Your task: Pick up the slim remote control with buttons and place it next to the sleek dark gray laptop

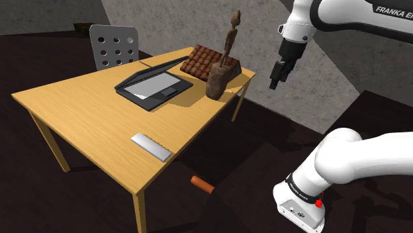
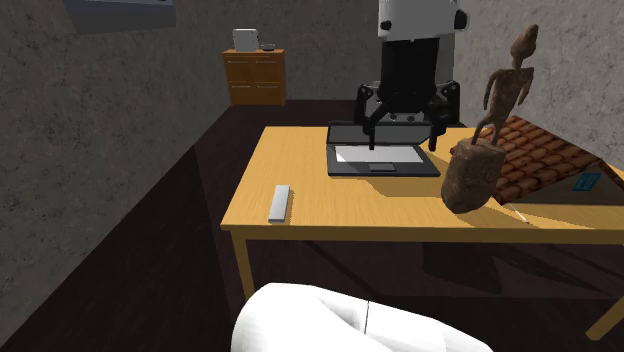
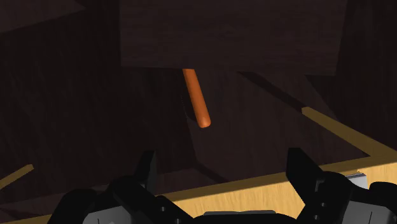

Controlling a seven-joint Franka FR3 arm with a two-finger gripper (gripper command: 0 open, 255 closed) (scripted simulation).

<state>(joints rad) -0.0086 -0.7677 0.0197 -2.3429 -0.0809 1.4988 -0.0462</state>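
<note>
Dim renders, soft shadows beneath the table (image 1: 86, 112)

Place: home room — study corner | evidence: desk (image 1: 86, 112), laptop (image 1: 152, 86), chair (image 1: 114, 45), dresser (image 2: 255, 78), figurine (image 1: 220, 76)

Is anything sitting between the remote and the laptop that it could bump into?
Nothing visible does. Only bare table lies between the pale grey remote and the dark laptop. The brown statue stands off to one side of the laptop, not on that path.
</note>
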